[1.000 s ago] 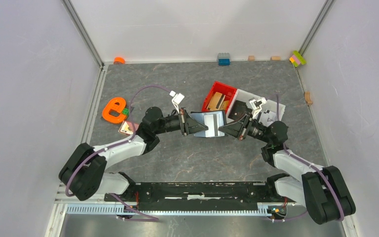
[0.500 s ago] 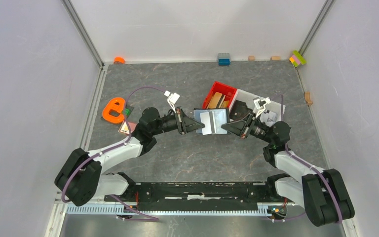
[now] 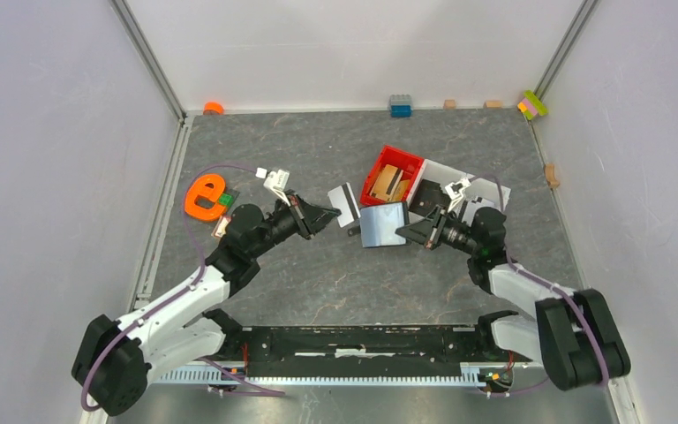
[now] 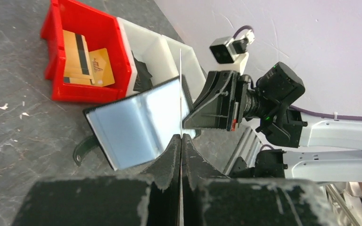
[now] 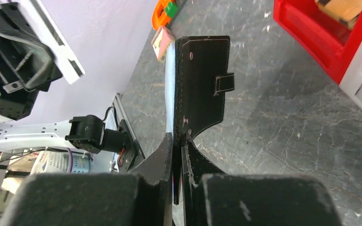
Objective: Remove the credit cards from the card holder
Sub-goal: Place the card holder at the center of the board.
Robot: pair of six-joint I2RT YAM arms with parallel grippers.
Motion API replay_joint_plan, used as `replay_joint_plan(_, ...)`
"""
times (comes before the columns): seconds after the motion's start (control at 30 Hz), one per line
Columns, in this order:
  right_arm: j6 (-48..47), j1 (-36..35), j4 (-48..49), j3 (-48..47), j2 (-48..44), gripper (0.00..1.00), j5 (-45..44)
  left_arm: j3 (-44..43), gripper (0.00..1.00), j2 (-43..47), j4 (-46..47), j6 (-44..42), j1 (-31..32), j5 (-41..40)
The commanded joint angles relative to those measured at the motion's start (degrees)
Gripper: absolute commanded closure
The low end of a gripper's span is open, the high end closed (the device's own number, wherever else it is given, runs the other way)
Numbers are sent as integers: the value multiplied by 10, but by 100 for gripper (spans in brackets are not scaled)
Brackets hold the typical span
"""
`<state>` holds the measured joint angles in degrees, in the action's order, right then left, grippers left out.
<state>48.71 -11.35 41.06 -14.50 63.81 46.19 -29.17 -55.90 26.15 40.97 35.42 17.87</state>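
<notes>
Top external view, where's the wallet [image 3: 382,224]?

— Near the middle of the table, open, pale blue inside facing up. The right gripper [image 3: 409,231] is clamped on its right edge, just in front of the red bin [image 3: 370,180].

And the left gripper [image 3: 327,213]?

— Pinched tight on a grey card [image 3: 347,202] with a dark stripe. That card is out of the wallet, just beside its far left corner; touching or not, I cannot tell.

Does the left wrist view agree?

— Yes, the card shows edge-on, a thin line between the fingers, with the wallet behind it.

Anything else?

— The right wrist view shows a pink and wood-coloured block on the table, near the orange toy [image 3: 192,201]
</notes>
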Motion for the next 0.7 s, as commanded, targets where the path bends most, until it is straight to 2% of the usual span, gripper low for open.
replay_joint_plan(0.0,-16,-41,5,-43,66,95,7,15,98,30,-14,-41,-2,-63)
replay_joint_plan(0.17,-42,-109,-24,-94,161,94,13,12,98,27,-13,-39,-2,-56)
replay_joint_plan(0.27,-100,-109,-136,-121,165,75,-40,12,98,23,-13,-46,-2,-57)
replay_joint_plan(0.37,-155,-106,-220,-145,130,69,-105,10,98,13,-7,-47,-2,-48)
replay_joint_plan(0.43,-173,-101,-249,-144,91,54,-140,6,98,1,3,-46,-2,-30)
replay_joint_plan(0.53,-208,-97,-262,-123,5,22,-201,0,98,-23,22,-39,-1,5)
replay_joint_plan(0.6,-211,-98,-227,-92,-65,11,-218,-5,98,-39,38,-29,0,33)
replay_joint_plan(0.67,-200,-97,-157,-63,-114,10,-179,-3,98,-54,74,-14,1,67)
